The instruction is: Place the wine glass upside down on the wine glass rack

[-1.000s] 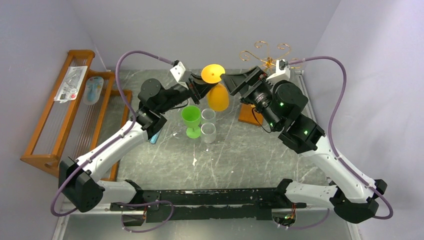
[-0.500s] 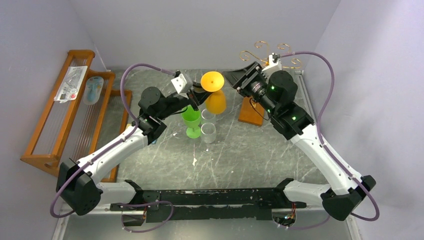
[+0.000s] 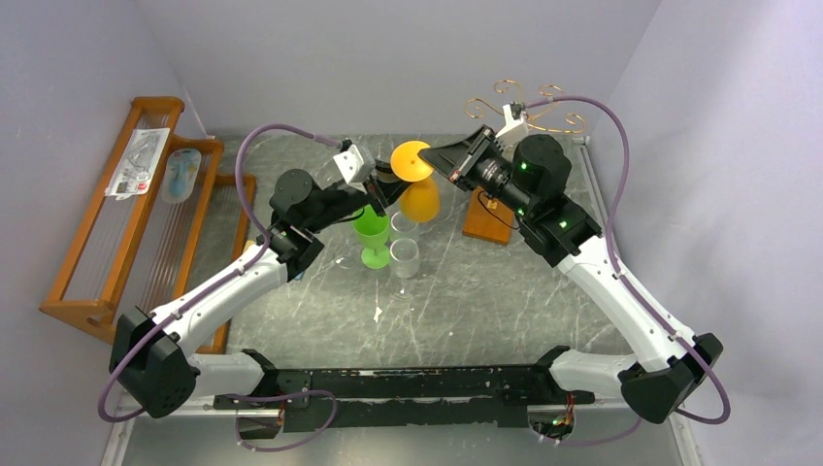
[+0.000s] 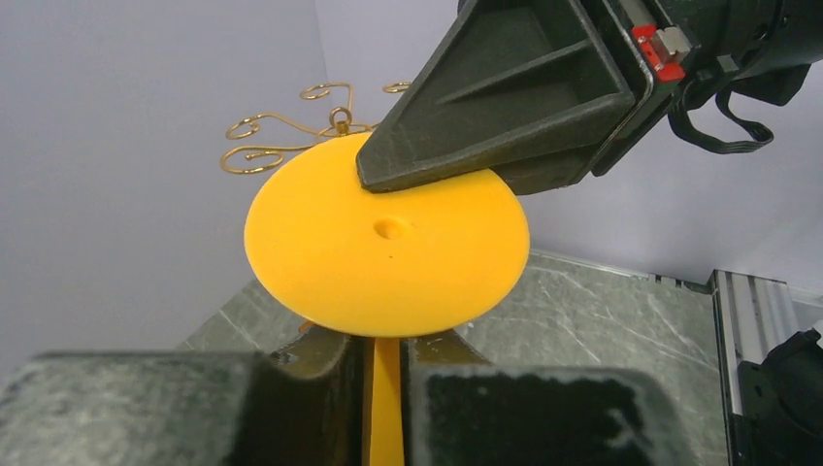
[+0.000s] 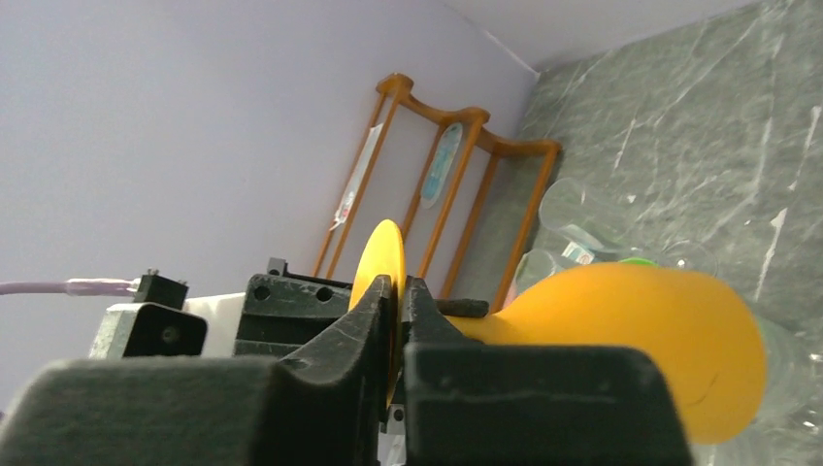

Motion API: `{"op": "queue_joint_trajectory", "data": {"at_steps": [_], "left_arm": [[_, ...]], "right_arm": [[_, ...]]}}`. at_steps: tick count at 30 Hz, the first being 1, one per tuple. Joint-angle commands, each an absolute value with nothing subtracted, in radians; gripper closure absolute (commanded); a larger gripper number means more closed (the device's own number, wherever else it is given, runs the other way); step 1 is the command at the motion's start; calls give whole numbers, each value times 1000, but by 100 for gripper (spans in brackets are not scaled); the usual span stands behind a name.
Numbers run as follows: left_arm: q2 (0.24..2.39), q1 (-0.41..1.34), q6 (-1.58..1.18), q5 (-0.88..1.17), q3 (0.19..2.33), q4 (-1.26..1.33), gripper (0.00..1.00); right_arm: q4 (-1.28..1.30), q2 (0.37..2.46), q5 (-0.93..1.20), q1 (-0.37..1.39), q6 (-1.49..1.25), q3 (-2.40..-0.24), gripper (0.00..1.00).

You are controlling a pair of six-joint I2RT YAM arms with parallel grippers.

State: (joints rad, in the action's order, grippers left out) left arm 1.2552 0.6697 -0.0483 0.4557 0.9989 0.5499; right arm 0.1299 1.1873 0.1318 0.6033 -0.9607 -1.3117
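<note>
Pinching the orange wine glass [image 4: 388, 254]: left tool [image 4: 386, 369] on stem, right tool [image 5: 398, 303] on flat disc.

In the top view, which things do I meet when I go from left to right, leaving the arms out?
First the slatted wooden rack → green glass → orange wine glass → wine glass rack.
</note>
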Motion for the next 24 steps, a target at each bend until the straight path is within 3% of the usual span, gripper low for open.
{"op": "queue_joint_trajectory", "data": {"at_steps": [1, 3, 5, 8, 24], "left_arm": [[1232, 678, -35, 464, 988, 633, 73], [1218, 678, -49, 434, 978, 623, 49], [1203, 677, -62, 395, 966, 600, 31], [1168, 678, -86, 343, 936, 580, 19], [1001, 678, -323, 277, 921, 408, 17]], "right_arm": [[131, 1195, 146, 573, -964, -1325, 100], [132, 1204, 132, 562, -967, -1348, 100], [130, 1218, 117, 553, -969, -1375, 100], [129, 1246, 86, 538, -977, -1411, 100], [57, 1402, 99, 342, -1120, -1390, 100]]}}
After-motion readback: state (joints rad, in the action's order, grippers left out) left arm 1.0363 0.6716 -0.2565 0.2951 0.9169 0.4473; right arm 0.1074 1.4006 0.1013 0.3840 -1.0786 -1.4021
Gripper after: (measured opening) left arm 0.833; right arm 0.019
